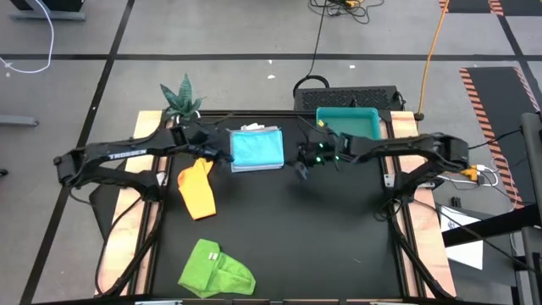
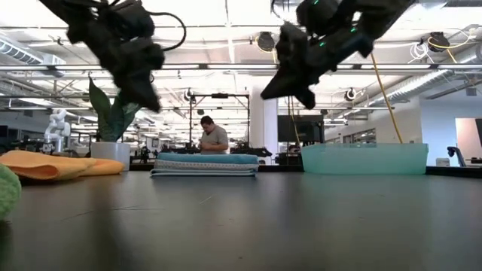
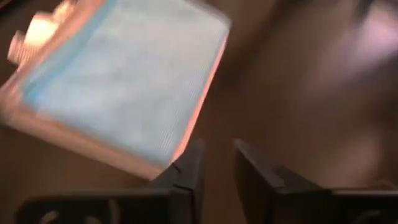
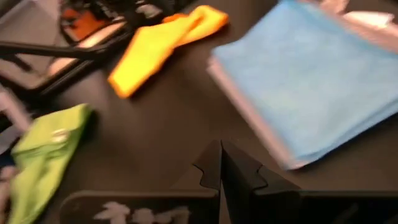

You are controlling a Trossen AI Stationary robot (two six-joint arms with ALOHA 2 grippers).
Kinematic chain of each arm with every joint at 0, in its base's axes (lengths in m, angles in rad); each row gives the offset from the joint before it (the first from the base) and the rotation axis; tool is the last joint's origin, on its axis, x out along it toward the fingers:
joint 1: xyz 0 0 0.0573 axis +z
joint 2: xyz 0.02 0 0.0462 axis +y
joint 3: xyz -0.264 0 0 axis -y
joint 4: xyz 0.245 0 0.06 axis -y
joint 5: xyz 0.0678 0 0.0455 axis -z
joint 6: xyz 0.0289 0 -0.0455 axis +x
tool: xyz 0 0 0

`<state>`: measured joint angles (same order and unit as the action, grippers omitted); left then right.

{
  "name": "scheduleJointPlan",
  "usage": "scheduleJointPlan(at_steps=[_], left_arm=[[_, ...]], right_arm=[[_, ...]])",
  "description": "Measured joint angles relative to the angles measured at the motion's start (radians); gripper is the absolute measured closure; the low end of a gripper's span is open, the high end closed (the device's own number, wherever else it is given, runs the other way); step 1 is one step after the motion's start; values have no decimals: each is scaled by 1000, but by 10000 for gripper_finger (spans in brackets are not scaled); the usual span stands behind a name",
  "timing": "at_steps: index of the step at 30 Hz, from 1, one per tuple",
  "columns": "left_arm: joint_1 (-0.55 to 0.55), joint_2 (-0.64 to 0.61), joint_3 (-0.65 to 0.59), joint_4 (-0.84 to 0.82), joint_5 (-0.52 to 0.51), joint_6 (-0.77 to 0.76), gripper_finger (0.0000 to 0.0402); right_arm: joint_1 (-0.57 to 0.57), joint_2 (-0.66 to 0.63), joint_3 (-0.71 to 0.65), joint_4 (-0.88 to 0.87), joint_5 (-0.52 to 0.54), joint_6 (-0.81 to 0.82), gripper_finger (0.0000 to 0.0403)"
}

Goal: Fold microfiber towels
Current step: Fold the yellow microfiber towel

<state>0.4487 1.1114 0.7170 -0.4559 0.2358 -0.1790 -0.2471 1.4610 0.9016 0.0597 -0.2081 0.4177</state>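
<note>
A stack of folded towels (image 1: pixel 257 148) lies flat on the black table toward its far edge, a blue one on top and pale layers under it (image 2: pixel 205 163). A crumpled yellow-orange towel (image 1: pixel 197 188) lies left of centre. A lime green towel (image 1: pixel 216 271) lies bunched near the front edge. My left gripper (image 1: pixel 222 155) hovers off the stack's left side, slightly open and empty (image 3: pixel 217 168). My right gripper (image 1: pixel 302 168) hovers off the stack's right side, shut and empty (image 4: pixel 221 165). Both are above the table in the low view.
A teal plastic tray (image 1: pixel 349 121) stands at the far right of the table. A potted plant (image 1: pixel 180 99) stands at the far left corner. The middle and right of the black table (image 1: pixel 339 237) are bare. A person stands in the room behind the table (image 2: pixel 215 137).
</note>
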Motion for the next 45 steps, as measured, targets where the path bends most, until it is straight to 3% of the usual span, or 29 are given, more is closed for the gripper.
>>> scheduleJointPlan(at_steps=[5,8,17,21,24,27,33,39,42,45], left_arm=[[-28,-28,-1,-346,-267,-81,243],[-16,8,-2,-406,-348,-102,213],[116,243,-2,-349,-418,-16,174],[166,319,-2,-313,-286,48,175],[173,358,-2,-319,-221,80,188],[163,368,1,-327,-202,56,227],[50,260,-2,-359,-28,-95,384],[-167,9,25,-285,-17,-347,395],[-295,-112,27,-105,-54,-511,394],[-451,-173,27,102,-164,-616,397]], right_arm=[[149,-59,-105,94,29,80,403],[224,-69,-155,157,58,127,403],[361,-69,-207,221,77,225,403],[412,-69,-207,221,77,256,403],[448,-69,-207,221,77,277,403],[482,-69,-207,225,77,278,403],[527,-124,-207,207,77,278,403],[552,-234,-207,169,77,268,403],[566,-300,-207,154,77,254,403],[577,-371,-207,96,79,246,403]])
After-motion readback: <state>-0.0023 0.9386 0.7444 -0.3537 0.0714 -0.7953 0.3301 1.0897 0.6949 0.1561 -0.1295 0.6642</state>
